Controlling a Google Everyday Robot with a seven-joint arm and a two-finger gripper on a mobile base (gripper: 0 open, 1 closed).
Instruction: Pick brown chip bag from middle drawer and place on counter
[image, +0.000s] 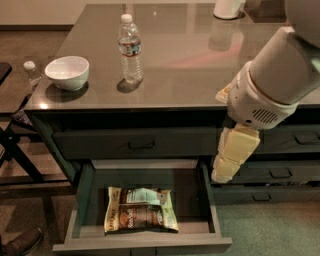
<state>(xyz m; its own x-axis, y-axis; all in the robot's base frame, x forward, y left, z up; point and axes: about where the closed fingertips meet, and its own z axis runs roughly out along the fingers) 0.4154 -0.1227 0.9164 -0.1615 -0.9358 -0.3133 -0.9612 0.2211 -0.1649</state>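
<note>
The brown chip bag lies flat on the floor of the open middle drawer, left of its middle. The drawer is pulled out below the counter, a glossy grey-brown top. My gripper is cream-coloured and hangs down from the white arm in front of the cabinet. It sits just past the drawer's right wall, above and to the right of the bag, and is not touching it. It holds nothing that I can see.
A white bowl and an upright water bottle stand on the counter's left part. A white object stands at the back. Closed drawers with bar handles surround the open one. A dark frame and a small bottle are at the left.
</note>
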